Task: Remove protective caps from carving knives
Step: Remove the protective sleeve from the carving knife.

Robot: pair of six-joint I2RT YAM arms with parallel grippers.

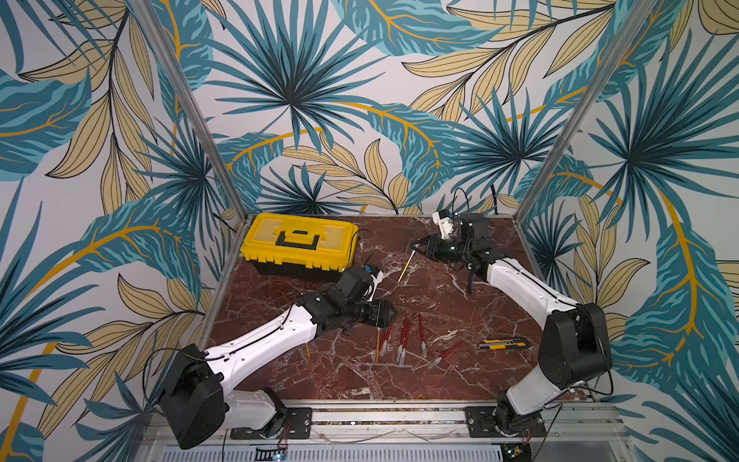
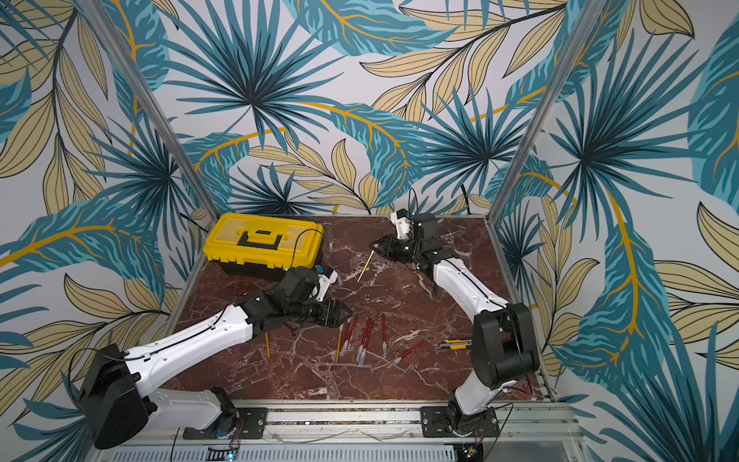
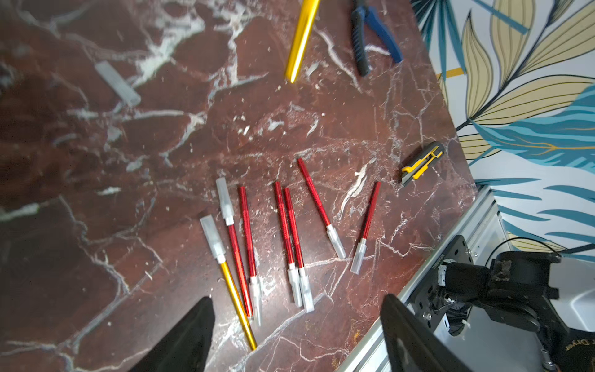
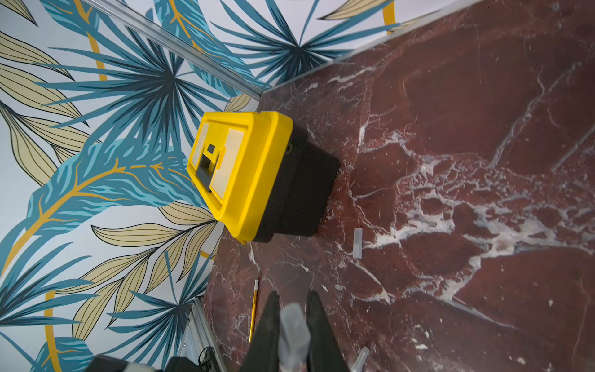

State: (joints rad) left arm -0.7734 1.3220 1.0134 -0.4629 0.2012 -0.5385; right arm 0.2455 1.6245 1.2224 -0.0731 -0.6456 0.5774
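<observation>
Several red carving knives [image 3: 283, 232] and a yellow one [image 3: 238, 306] lie side by side with translucent protective caps [image 3: 212, 236] on their tips, seen in both top views [image 1: 404, 336] [image 2: 366, 336]. My left gripper [image 3: 296, 299] hangs open just above their far ends, holding nothing. My right gripper [image 4: 293, 294] is raised at the back [image 1: 414, 245], shut on one cap [image 4: 291, 325]. A yellow knife [image 1: 406, 268] slants just below it, held by its capped end and blurred in the left wrist view [image 3: 302, 38]. Another yellow knife [image 4: 254, 309] lies partly under my left arm.
A yellow and black toolbox [image 1: 300, 240] stands at the back left. Loose caps [image 4: 357, 243] [image 3: 117, 83] lie on the marble. Blue-handled pliers [image 3: 376, 32] rest under my right arm. A utility knife [image 1: 504, 344] lies front right by the aluminium rail [image 3: 450, 251].
</observation>
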